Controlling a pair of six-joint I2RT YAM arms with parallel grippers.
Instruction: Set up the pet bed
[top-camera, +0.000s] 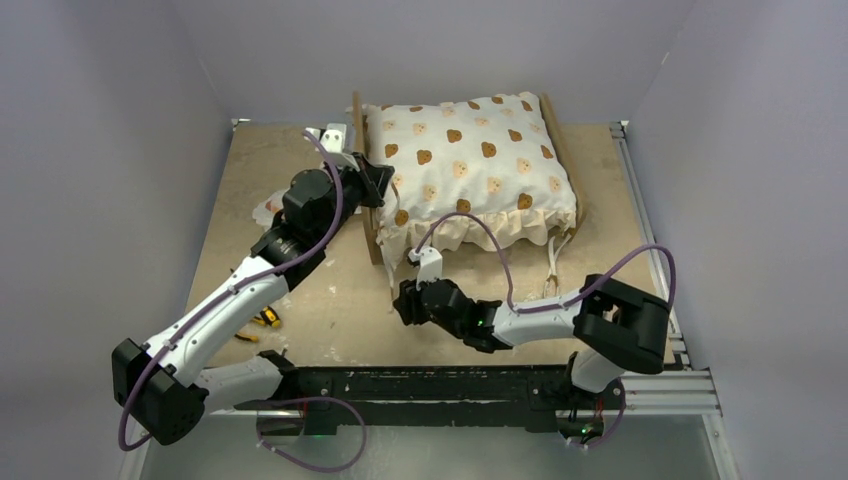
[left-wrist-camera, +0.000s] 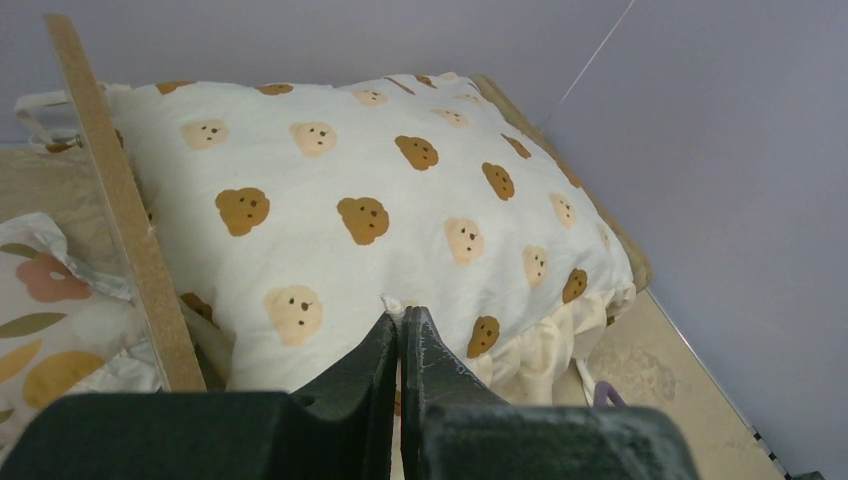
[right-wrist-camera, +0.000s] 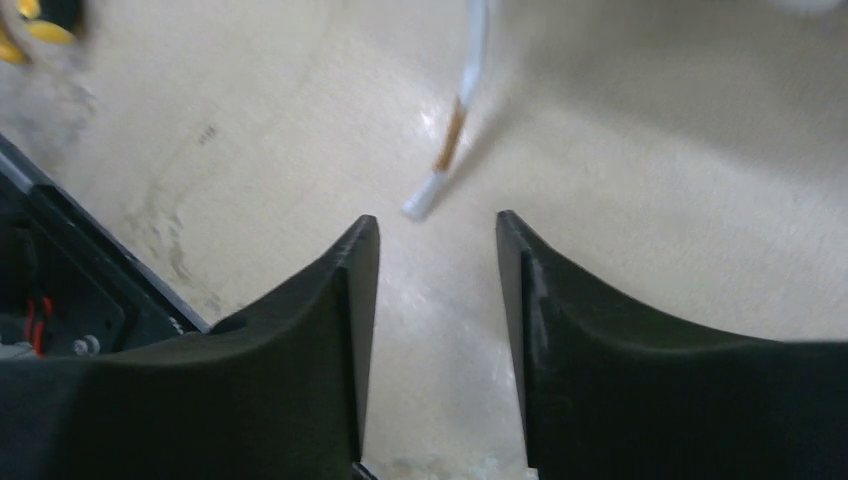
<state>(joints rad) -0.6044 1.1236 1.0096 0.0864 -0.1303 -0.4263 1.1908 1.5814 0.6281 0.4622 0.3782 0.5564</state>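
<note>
The pet bed shows as light-wood side rails (top-camera: 372, 235) around a cream bear-print cushion (top-camera: 470, 165) that fills the frame. Its ruffle hangs over the near end. My left gripper (top-camera: 385, 182) is at the cushion's left edge, just inside the left rail (left-wrist-camera: 120, 200). In the left wrist view this gripper (left-wrist-camera: 400, 315) is shut, with the end of a white tie string pinched at its tips. My right gripper (top-camera: 402, 302) hovers low over the table in front of the bed. It (right-wrist-camera: 437, 225) stands open and holds nothing. A white tie string (right-wrist-camera: 445, 165) lies just beyond its tips.
A small floral pillow (left-wrist-camera: 50, 320) lies on the table left of the bed frame, partly hidden by the left arm in the top view. A yellow-and-black object (top-camera: 265, 318) lies near the left arm. More tie strings (top-camera: 553, 262) hang from the ruffle. Walls close in on three sides.
</note>
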